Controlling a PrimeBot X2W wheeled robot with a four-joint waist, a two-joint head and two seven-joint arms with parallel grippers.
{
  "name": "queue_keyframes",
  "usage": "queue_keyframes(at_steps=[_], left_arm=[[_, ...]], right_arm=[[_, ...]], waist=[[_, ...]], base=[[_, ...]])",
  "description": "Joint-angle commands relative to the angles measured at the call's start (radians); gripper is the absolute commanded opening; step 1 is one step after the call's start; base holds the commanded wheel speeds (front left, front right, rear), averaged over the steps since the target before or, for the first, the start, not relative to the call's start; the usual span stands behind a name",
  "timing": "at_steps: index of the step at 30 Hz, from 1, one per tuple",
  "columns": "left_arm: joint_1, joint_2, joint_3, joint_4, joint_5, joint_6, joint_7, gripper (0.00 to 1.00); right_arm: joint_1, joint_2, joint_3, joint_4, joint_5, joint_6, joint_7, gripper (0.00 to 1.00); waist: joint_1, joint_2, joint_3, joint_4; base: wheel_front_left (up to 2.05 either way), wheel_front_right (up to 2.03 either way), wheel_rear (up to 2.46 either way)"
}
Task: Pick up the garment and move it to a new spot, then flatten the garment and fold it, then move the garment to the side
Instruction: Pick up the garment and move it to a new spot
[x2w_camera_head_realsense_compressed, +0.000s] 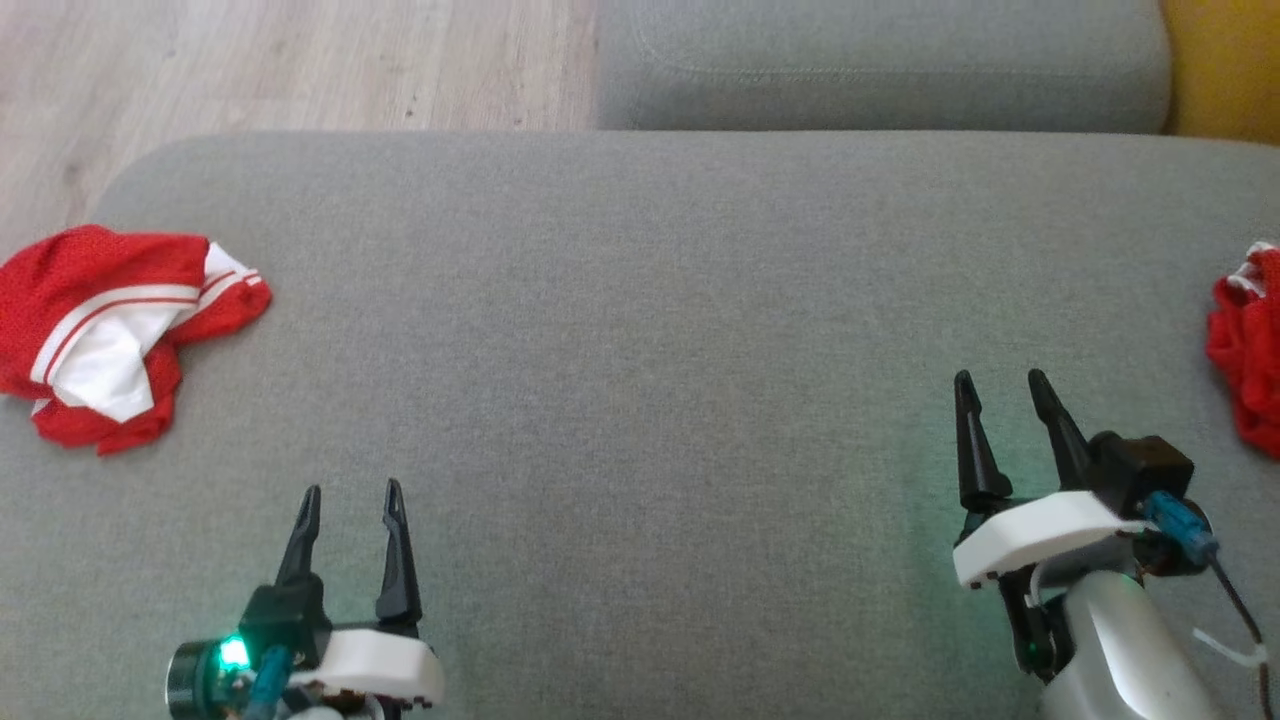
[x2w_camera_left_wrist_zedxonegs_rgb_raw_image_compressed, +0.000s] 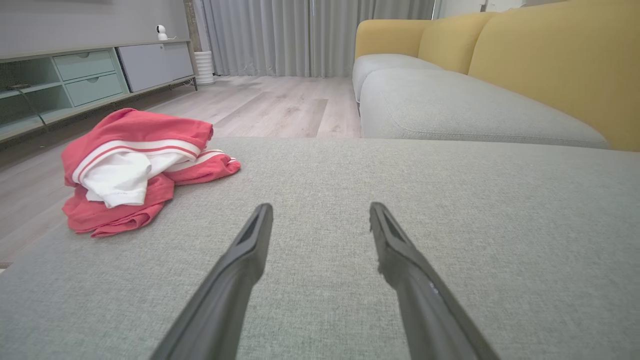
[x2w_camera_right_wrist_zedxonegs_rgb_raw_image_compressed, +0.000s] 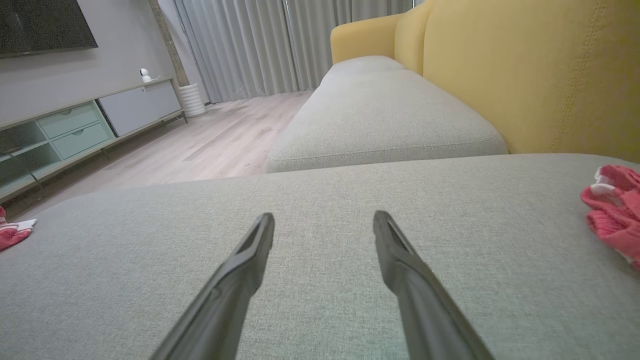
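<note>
Above cushion (x2w_camera_head_realsense_compressed: 640, 300), 2 end effectors (x2w_camera_head_realsense_compressed: 353, 487) (x2w_camera_head_realsense_compressed: 1000, 376) spread, empty

No readable text, label, brand, number or sign shows anywhere.

the left gripper (x2w_camera_head_realsense_compressed: 352, 490) sat at the lower left of the head view, its two dark fingers (x2w_camera_left_wrist_zedxonegs_rgb_raw_image_compressed: 247, 255) spread apart, pointing forward and holding nothing. the right gripper (x2w_camera_head_realsense_compressed: 1000, 380) was at the lower right, reaching a little further forward, its fingers also parted and empty, leaning slightly to the left. a pale forearm (x2w_camera_head_realsense_compressed: 1120, 640) showed behind it. a green light (x2w_camera_head_realsense_compressed: 233, 653) glowed at the left wrist.
</note>
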Motion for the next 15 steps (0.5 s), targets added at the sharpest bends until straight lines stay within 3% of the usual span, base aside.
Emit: queue_keyframes(at_steps=[1,9,15], left_arm=[[-0.019,0.009,0.036,-0.034,0.009,0.007,-0.005,1.0],[-0.021,0.009,0.038,-0.047,0.01,0.003,-0.005,1.0],[-0.038,0.009,0.036,-0.043,-0.012,0.01,-0.005,1.0]], right_arm=[[-0.013,0.003,0.029,-0.036,0.008,0.007,-0.011,1.0],[-0.008,0.003,0.046,-0.047,0.014,0.007,-0.011,1.0],[-0.019,0.004,0.09,-0.051,0.008,0.007,-0.011,1.0]], waist=[[0.0001,0.0,-0.011,-0.003],[0.0001,0.0,0.005,0.0],[0.0001,0.0,0.038,0.067]], base=[[0.0,0.0,0.0],[0.0,0.0,0.0],[0.0,0.0,0.0]])
